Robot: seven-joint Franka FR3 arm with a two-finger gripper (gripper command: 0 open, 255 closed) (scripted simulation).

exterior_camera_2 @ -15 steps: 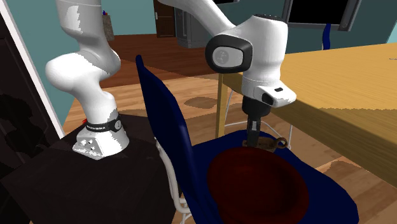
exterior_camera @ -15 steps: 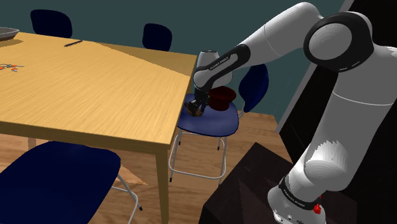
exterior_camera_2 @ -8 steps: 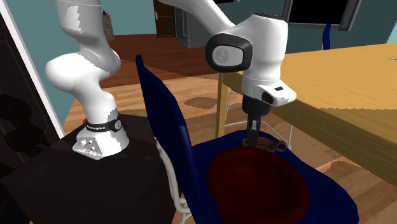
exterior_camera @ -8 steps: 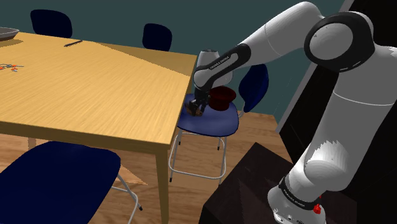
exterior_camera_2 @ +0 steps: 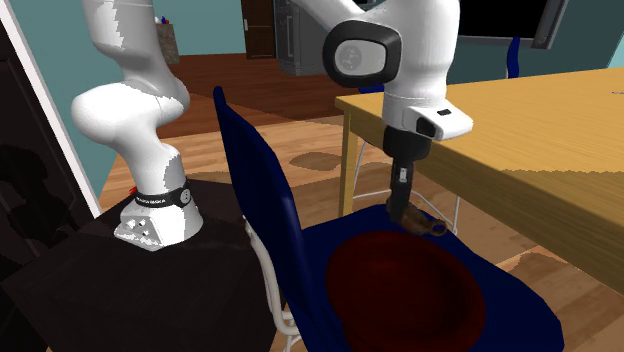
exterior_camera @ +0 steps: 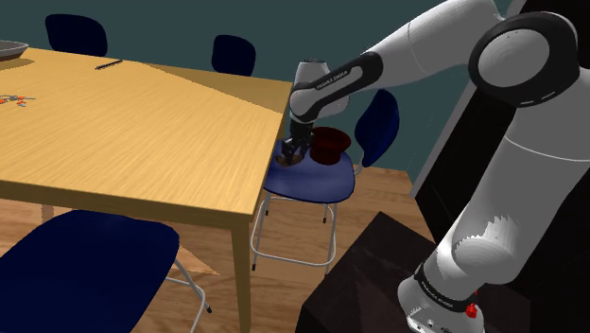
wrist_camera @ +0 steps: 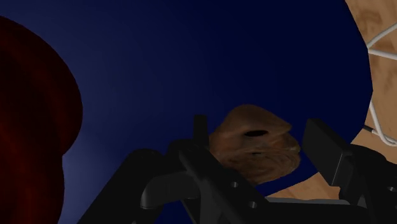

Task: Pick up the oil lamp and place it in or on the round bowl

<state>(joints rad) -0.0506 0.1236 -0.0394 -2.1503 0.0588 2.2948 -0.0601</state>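
1. my pincer point(wrist_camera: 257, 133) is clasping the brown lamp point(wrist_camera: 254, 153), fingers partly closed against its sides.
2. i am holding it over the blue chair seat point(wrist_camera: 191, 57).
3. the dark red bowl point(exterior_camera: 332, 143) is sitting near, at the lamp's 2 o'clock in the shoulder view.

Teal wall point(exterior_camera: 170, 28) behind, brown wood floor point(exterior_camera: 295, 227) below. Big pale-wood tabletop point(exterior_camera: 123, 123) on slim legs, dark blue chairs point(exterior_camera: 83, 265) with white metal frames around it. In second exterior view, dark door point(exterior_camera_2: 262, 25) and black screen point(exterior_camera_2: 495, 18) far back.
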